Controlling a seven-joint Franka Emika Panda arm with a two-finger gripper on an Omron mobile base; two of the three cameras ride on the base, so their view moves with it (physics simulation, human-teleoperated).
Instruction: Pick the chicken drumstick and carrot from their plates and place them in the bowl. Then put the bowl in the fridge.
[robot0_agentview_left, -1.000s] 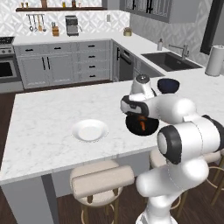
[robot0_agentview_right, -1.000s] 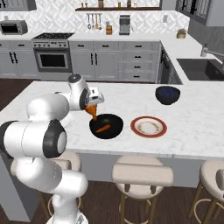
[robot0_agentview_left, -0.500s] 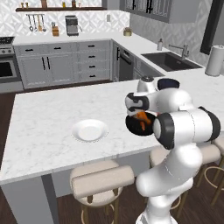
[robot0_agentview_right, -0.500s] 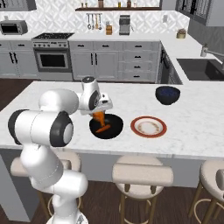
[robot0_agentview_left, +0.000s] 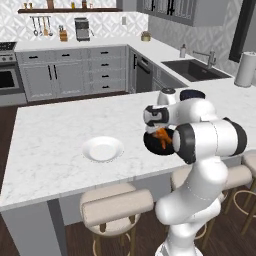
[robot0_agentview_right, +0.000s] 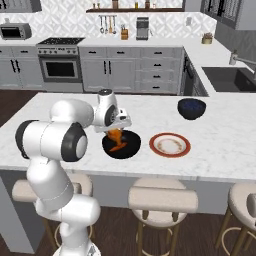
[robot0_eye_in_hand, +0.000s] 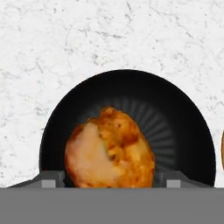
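Hand view: claw pinching chicken drumstick between its tips, directly over black bowl. Right base view: carrot in bowl below claw; rimmed plate just beside.

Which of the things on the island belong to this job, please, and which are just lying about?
Job:
drumstick, held in the jaws over the bowl
carrot, in the bowl
black bowl
white plate
rimmed plate

Lying about:
blue bowl
stools
paper towel roll
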